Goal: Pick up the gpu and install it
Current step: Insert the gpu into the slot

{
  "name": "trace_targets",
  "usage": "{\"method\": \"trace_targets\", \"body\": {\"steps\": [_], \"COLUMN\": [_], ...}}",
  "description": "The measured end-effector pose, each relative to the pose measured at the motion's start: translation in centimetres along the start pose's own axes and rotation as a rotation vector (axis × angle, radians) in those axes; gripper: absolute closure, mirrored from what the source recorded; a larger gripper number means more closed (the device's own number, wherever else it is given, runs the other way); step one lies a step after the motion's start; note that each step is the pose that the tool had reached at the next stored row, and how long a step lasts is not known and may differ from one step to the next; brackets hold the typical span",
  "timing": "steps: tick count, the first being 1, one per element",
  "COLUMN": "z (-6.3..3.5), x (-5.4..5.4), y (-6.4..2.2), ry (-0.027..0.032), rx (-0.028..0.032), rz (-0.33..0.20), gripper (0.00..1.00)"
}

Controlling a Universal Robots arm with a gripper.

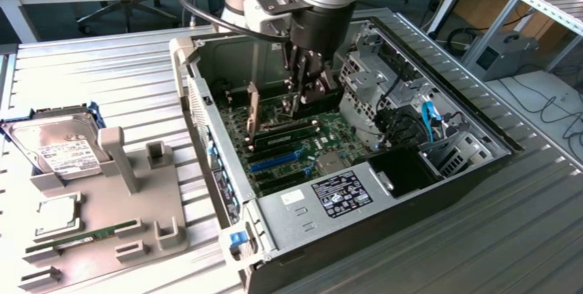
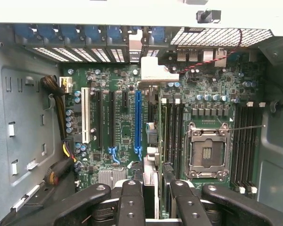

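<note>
gripper (image 2: 152, 200) is clamped on the gpu (image 2: 151, 141) edge-on right above the motherboard (image 2: 132, 127), and if it's misaligned with the slot it'll probably jam or bend.

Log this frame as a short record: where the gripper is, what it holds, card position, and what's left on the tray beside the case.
gripper: inside the open case, above the motherboard
held: gpu, edge-on between the jaws
card position: upright over the slots beside the blue slot; seating cannot be told
cpu socket: empty
tray: holds hard drive, cpu, RAM stick
</note>
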State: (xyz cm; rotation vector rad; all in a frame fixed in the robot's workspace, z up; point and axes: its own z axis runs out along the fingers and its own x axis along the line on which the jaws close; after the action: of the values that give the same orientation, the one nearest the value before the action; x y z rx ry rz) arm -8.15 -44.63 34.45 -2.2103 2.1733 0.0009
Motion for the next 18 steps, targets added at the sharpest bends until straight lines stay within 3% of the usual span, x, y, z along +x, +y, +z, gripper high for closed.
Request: {"method": "trace_targets", "body": {"steps": [18], "z": [0.07], "x": [0.44], "y": [0.01], "ry": [0.0004], "rx": [0.0], "rz": [0.0], "gripper": [0.73]}}
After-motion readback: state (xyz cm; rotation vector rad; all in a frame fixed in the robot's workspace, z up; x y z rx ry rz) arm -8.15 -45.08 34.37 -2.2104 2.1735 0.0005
